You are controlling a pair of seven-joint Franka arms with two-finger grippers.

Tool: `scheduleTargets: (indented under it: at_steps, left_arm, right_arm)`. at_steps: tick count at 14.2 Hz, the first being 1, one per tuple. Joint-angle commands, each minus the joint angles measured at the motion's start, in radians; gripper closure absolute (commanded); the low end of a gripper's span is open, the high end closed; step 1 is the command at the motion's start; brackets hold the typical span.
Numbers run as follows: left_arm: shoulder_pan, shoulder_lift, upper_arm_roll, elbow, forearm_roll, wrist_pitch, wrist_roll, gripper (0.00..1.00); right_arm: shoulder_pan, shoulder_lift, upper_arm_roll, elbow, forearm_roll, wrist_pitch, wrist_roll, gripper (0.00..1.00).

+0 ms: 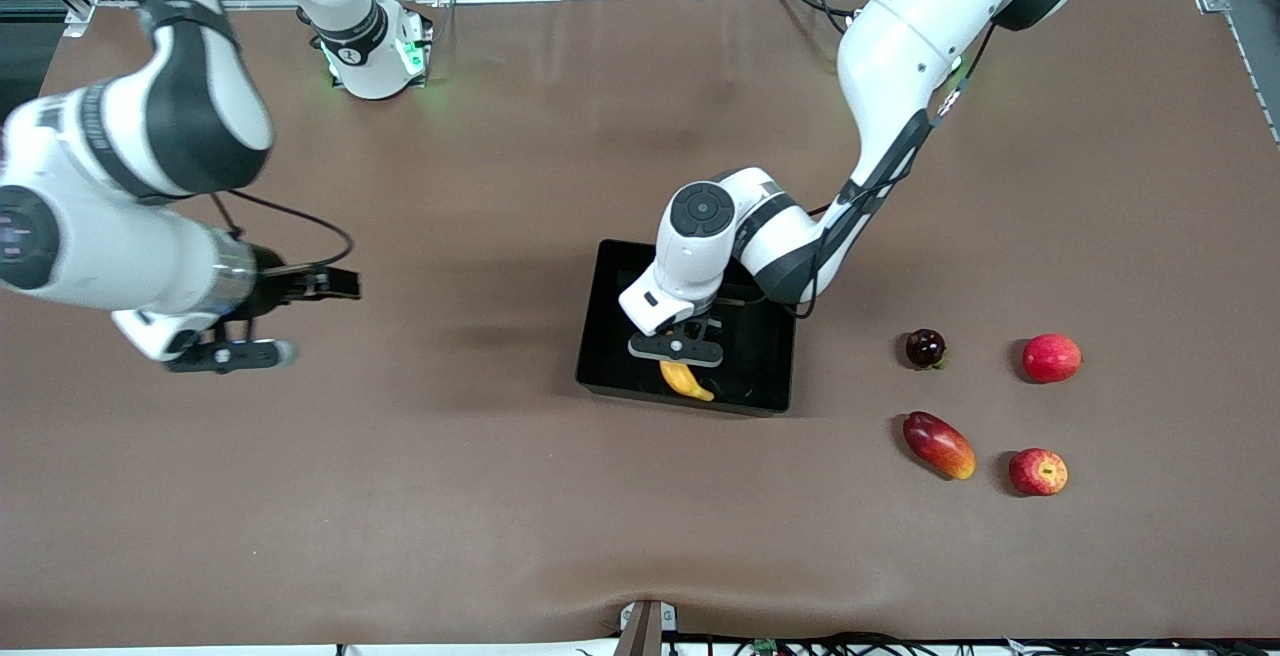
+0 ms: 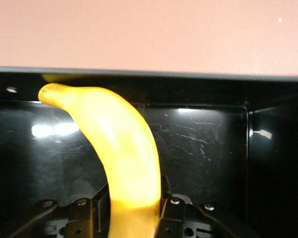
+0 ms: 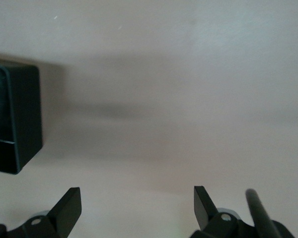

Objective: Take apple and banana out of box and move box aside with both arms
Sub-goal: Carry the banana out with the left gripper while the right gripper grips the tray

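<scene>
We're gripping the banana near its thick end inside the box; left gripper clamped on it. Judging it light, smooth, bruisable. Right gripper, fingers apart, is moving over bare table.

**Left hand clamped low, right hand spread and moving**

The left white jointed arm reaches from its base at the counter's top edge, elbow bent, wrist turned straight down, toward the middle of the counter. Its black two-finger left hand is low, fingers closed tight on the curved yellow banana.

The right white jointed arm is moving, forearm level above the counter near the right arm's end. Its right hand hangs above the counter with fingers spread wide, holding nothing.
</scene>
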Motion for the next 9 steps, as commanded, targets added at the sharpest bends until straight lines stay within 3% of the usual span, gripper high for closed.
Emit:
scheduleTargets:
  at_steps: [1, 6, 9]
  left_arm:
    - [0.06, -0.092, -0.034, -0.018, -0.022, -0.092, 0.003, 1.0]
    - [0.195, -0.214, -0.061, -0.026, -0.123, -0.312, 0.274, 1.0]
    - [0.281, -0.263, -0.059, -0.06, -0.134, -0.412, 0.452, 1.0]
  right_arm:
    - [0.04, 0.001, -0.006, -0.053, 0.073, 0.06, 0.075, 0.0]
    - [0.183, 0.004, -0.007, -0.198, 0.076, 0.299, 0.27, 0.0]
    - [0.287, 0.062, -0.009, -0.225, 0.07, 0.438, 0.423, 0.0]
